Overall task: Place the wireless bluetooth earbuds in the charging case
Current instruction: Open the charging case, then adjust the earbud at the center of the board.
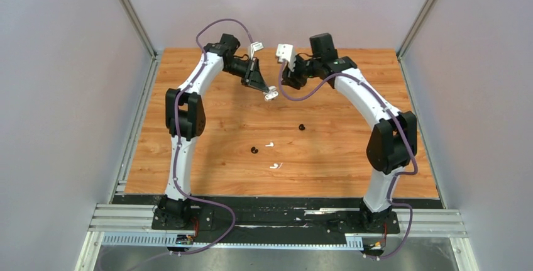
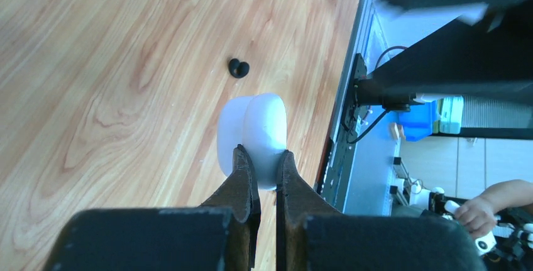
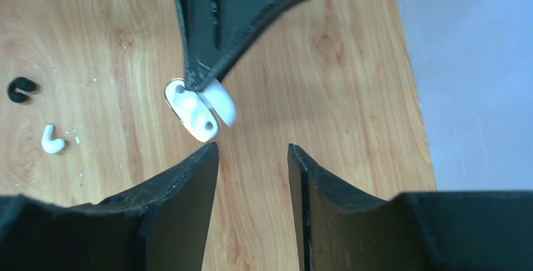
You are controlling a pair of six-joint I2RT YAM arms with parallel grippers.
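while left jaws pinch it, rounded white charging case [image 3: 192, 111], lid open

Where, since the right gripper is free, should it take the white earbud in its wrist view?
Probably across the short stem of the earbud, straight down: it lies flat on the table, and the stem is straighter than the rounded head, so the open right gripper should slip less.

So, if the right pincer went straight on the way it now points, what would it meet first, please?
Most likely the open charging case, gripped by the left pincer just ahead of the right pincer. It sits slightly off that line and depth is unclear, so contact might be glancing.
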